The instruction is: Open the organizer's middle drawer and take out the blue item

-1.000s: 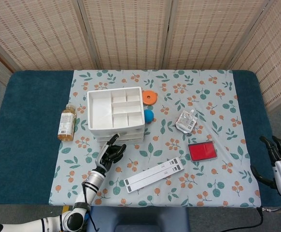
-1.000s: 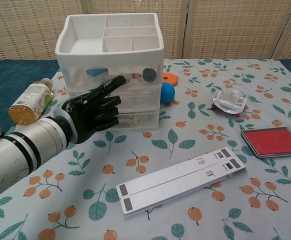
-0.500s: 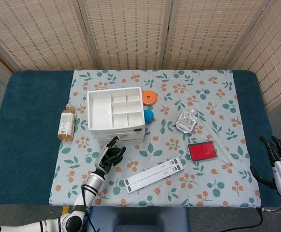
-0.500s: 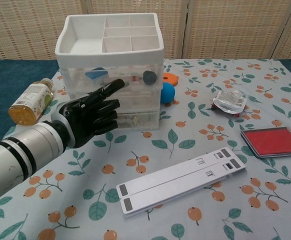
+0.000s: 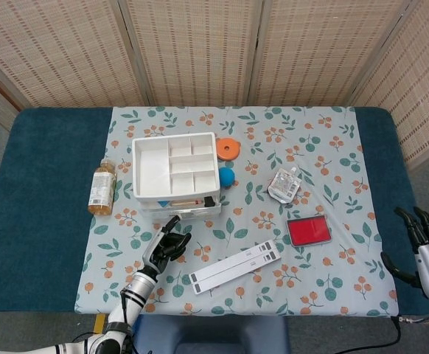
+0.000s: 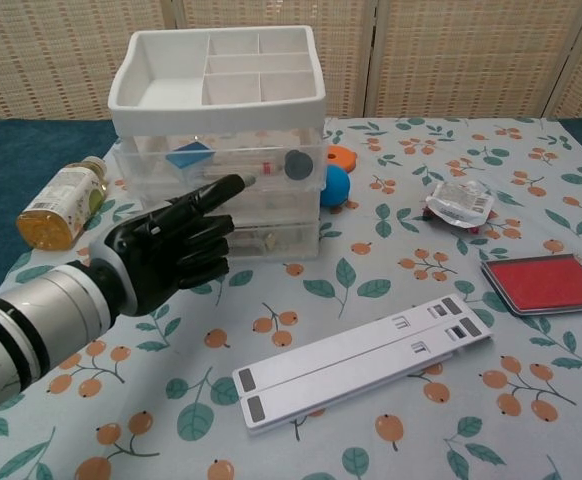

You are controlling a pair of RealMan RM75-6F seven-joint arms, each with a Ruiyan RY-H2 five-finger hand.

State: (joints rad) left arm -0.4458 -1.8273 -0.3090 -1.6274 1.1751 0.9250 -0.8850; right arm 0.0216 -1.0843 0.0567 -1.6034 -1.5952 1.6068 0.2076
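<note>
One drawer (image 6: 221,165) of the organizer (image 6: 218,90) now projects from its front, more than 1.0 s ago. My left hand (image 6: 176,252) has backed off; one finger points at the drawer, the rest curl, holding nothing. My right hand (image 5: 423,240) idles, fingers spread, far right of the organizer. Blue item (image 6: 190,156) lies inside the drawer. Next: pull further, then reach in.

The organizer (image 5: 176,177) stood on the bench (image 5: 45,221), its top drawer (image 6: 221,163) pulled partway forward with small items in it. A bottle (image 5: 102,186) lay to its left, a ball (image 5: 227,176) touched its right side, a disc (image 5: 228,149) lay behind the ball. The left robot hand (image 5: 166,244) was just in front of the organizer. A folded stand (image 5: 232,266) lay right of that hand, a pad (image 5: 308,231) farther right, a pouch (image 5: 285,184) behind the pad.
</note>
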